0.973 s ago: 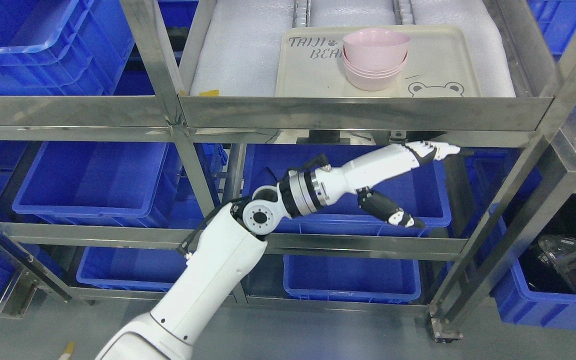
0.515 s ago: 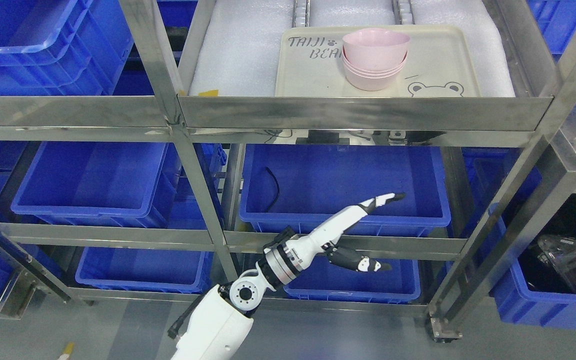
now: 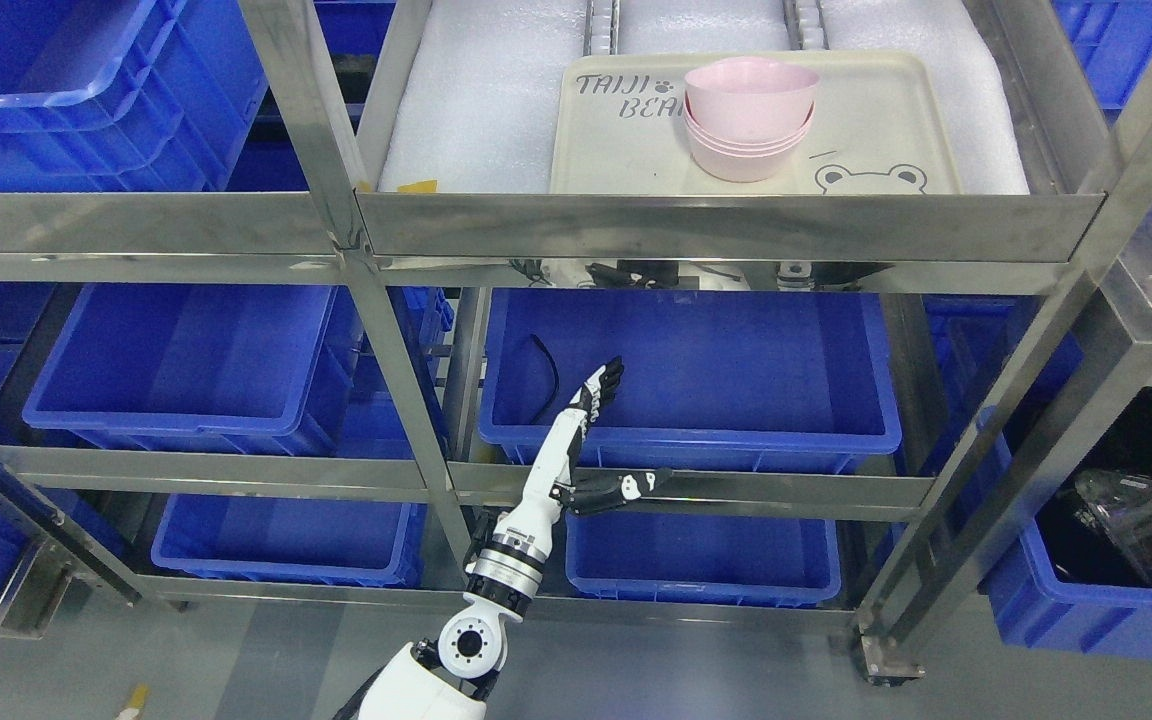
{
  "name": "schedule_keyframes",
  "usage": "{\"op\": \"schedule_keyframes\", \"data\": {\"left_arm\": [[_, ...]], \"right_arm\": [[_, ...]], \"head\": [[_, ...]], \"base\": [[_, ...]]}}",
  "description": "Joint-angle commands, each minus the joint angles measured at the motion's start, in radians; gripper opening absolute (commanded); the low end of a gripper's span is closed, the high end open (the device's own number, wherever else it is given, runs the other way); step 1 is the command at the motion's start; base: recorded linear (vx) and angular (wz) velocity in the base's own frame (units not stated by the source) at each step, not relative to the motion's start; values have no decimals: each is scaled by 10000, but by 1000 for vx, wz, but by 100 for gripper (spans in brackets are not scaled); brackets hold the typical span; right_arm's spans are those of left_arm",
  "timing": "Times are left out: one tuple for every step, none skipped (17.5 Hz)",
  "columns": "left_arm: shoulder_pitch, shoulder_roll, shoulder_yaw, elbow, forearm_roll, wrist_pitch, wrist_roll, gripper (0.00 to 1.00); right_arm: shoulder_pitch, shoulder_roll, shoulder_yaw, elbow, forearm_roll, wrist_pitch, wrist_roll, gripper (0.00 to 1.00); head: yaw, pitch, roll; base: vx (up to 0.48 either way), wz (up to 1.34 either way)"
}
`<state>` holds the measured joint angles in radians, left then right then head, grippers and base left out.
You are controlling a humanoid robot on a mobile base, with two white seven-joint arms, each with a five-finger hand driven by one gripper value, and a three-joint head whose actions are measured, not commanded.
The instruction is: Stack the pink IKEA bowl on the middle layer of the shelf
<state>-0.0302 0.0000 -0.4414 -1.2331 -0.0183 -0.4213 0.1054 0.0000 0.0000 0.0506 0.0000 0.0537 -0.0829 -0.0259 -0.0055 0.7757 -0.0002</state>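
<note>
While pink bowls [image 3: 751, 118] sit nested upright, mouths up | left hand [image 3: 576, 450] spread, empty

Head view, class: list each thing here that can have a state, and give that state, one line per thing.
Pink bowls: nested in one upright stack on the tray.
Tray: flat on the shelf's white padding.
Left hand: open, fingers extended, holding nothing, low in front of the shelf.
Blue bin: holds only a dark cable.

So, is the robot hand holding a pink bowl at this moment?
No, the left robot hand is open and empty, low in front of the blue bins, while the pink bowls sit stacked on the tray.
</note>
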Motion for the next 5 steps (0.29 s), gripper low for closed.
{"op": "schedule_keyframes", "data": {"left_arm": [[11, 174, 578, -922, 551, 914, 66, 100], [-4, 174, 594, -999, 551, 931, 51, 100], [-5, 174, 609, -1060, 551, 916, 51, 100], [-5, 174, 610, -1076, 551, 885, 51, 100], [-5, 174, 625, -1092, 551, 885, 51, 100]], "right_arm": [[230, -175, 0, -175, 0, 1, -2, 100], [230, -175, 0, -175, 0, 1, -2, 100], [230, -175, 0, -175, 0, 1, -2, 100], [230, -175, 0, -175, 0, 1, -2, 100], [230, -175, 0, -175, 0, 1, -2, 100]], "head": [[0, 0, 0], [0, 0, 0], [0, 0, 0], [0, 0, 0], [0, 0, 0]], "base": [[0, 0], [0, 0], [0, 0], [0, 0], [0, 0]]}}
